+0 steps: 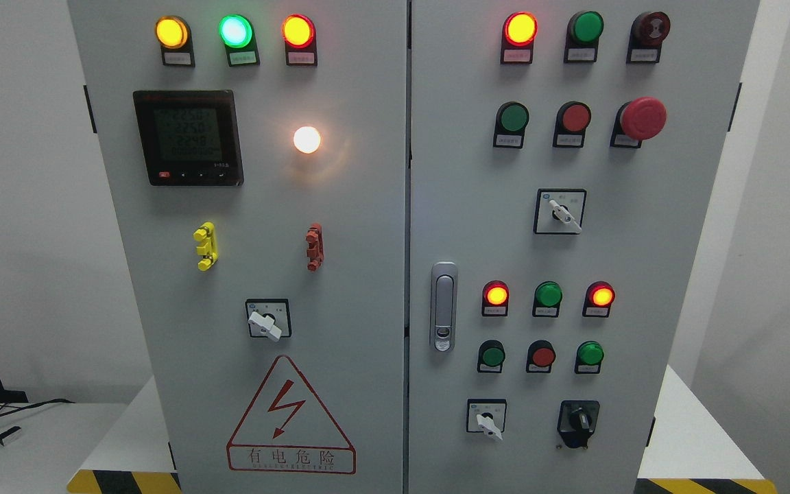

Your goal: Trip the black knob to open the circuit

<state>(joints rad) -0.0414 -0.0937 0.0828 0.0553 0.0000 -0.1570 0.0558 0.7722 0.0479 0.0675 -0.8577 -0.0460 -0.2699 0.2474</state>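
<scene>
A: Hands? Neither shows in the head view, so I cannot say whether the fingers are open, curled or holding anything.

B: Then where is the black knob [579,419]?

A: Low on the right-hand door of the grey cabinet [381,274], at its bottom right, just right of a white selector switch [486,418] and below a row of three small buttons, with the green one [590,354] directly above it.

B: Which way does its grip run?

A: Roughly upright, perhaps leaning slightly; it is too small to tell more. Turning it means pinching across that ridge from the sides.

B: Which arm should go?

A: I judge the right one. The knob sits right of the picture's middle, well right of the door latch [444,307], so the right arm would come up to it more directly.
</scene>
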